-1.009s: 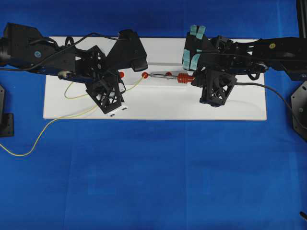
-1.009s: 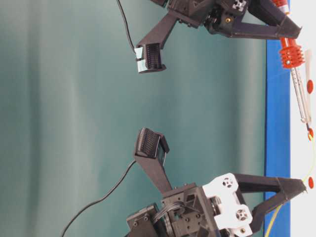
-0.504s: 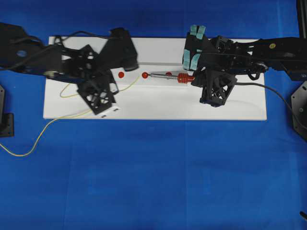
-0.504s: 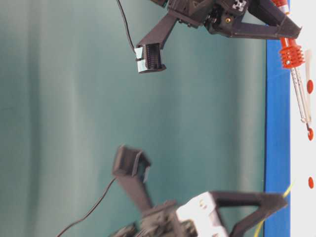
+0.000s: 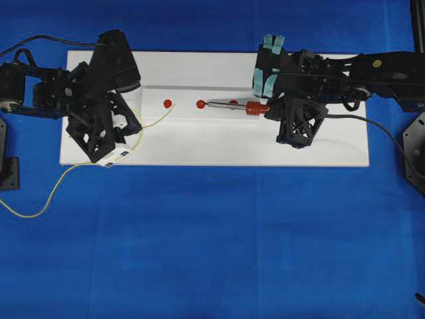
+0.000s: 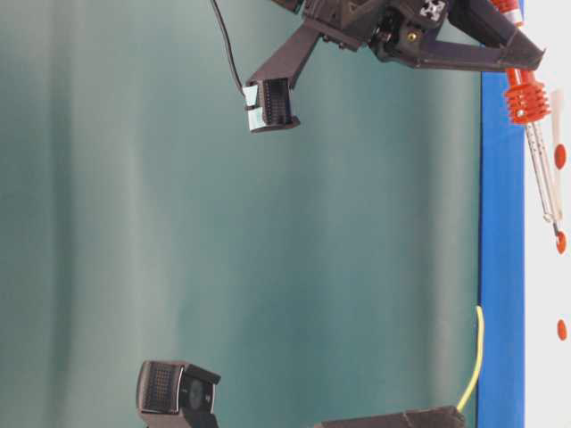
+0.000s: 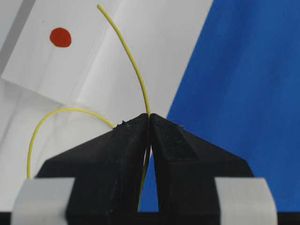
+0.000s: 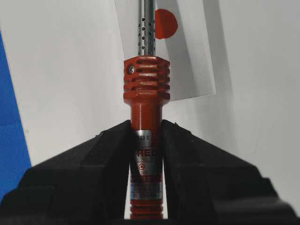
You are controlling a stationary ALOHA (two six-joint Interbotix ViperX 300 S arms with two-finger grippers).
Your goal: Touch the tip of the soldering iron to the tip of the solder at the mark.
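Note:
The soldering iron [image 5: 229, 105] lies along the white board [image 5: 219, 143]. Its tip [image 5: 206, 104] rests beside the middle red mark [image 5: 200, 104]. My right gripper [image 5: 268, 110] is shut on the iron's handle just behind the orange-red collar [image 8: 146, 77]. My left gripper [image 5: 133, 130] is shut on the thin yellow solder [image 7: 133, 61]. The tip of the solder [image 5: 174, 106] hangs free just right of the left red mark [image 5: 167, 103], well apart from the iron's tip. In the left wrist view the solder's tip [image 7: 98, 5] points past a red mark [image 7: 60, 37].
The solder's loose length [image 5: 40, 206] curls off the board's left end onto the blue cloth. The iron's black cord [image 5: 378, 126] runs off to the right. Black brackets [image 5: 8, 166] [image 5: 415, 149] stand at both table sides. A third red mark [image 5: 233, 102] sits behind the iron's shaft.
My left arm has drawn back to the left, pulling the solder's tip away from the middle mark and the iron's tip. The right arm and the iron have not moved.

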